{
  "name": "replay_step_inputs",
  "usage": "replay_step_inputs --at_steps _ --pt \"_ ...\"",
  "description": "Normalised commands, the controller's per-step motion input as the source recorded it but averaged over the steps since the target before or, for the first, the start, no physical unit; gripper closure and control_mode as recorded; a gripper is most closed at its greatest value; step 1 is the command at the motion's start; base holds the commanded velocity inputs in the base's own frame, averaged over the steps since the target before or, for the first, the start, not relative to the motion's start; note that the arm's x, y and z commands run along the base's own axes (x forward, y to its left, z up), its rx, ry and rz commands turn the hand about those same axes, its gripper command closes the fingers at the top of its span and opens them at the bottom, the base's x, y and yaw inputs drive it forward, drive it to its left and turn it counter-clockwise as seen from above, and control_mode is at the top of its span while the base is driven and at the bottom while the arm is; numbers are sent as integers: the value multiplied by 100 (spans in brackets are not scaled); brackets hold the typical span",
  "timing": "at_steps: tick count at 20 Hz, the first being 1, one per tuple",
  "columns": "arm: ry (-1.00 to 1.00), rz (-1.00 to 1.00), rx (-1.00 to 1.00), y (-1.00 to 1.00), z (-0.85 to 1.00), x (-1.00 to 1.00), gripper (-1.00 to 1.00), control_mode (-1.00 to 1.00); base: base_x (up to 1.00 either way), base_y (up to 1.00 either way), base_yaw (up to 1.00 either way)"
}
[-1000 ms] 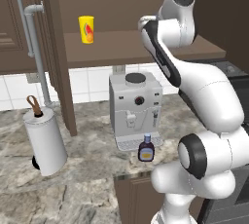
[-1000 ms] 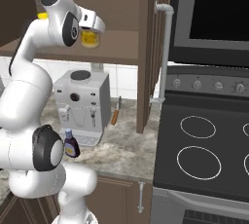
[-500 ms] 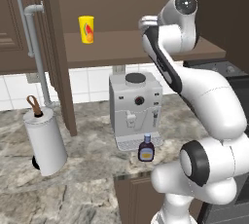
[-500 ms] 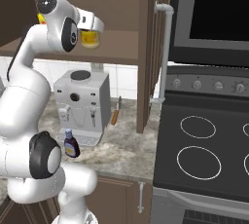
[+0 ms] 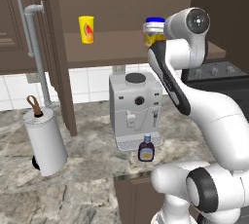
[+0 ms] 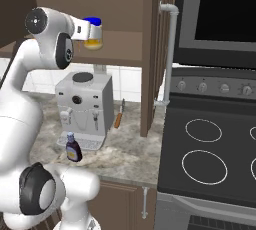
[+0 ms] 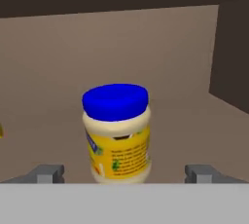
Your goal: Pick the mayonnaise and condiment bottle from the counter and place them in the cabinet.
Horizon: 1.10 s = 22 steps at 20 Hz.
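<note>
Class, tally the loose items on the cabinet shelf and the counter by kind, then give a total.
Jars: 1, mayonnaise
Cups: 1, yellow cup
Bottles: 1, condiment bottle
Coffee machines: 1
Paper towel rolls: 1
Knives: 1
Total: 6

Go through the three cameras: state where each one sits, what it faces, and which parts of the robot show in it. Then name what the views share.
Left base view: behind the arm's left, facing the cabinet and counter; arm at right.
Right base view: behind its right, facing cabinet, counter and stove; arm at left.
Hand view: on the hand, facing the mayonnaise on the shelf; fingers wide apart, clear of it.
Shared: the mayonnaise in all three; the condiment bottle in both base views.
</note>
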Motion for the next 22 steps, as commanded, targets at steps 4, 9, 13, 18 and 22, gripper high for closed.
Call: replay_step_inputs --at_steps 4,9,13,18,22 --pt "-12 0 3 0 0 -99 -100 -100 0 0 0" --pt "-3 0 9 0 0 -90 -100 -100 0 0 0" --pt "0 0 8 0 0 -66 -100 -100 0 0 0" --pt "0 0 4 0 0 -63 -100 -100 0 0 0" --pt "3 0 2 0 -7 -50 -100 -100 0 0 0"
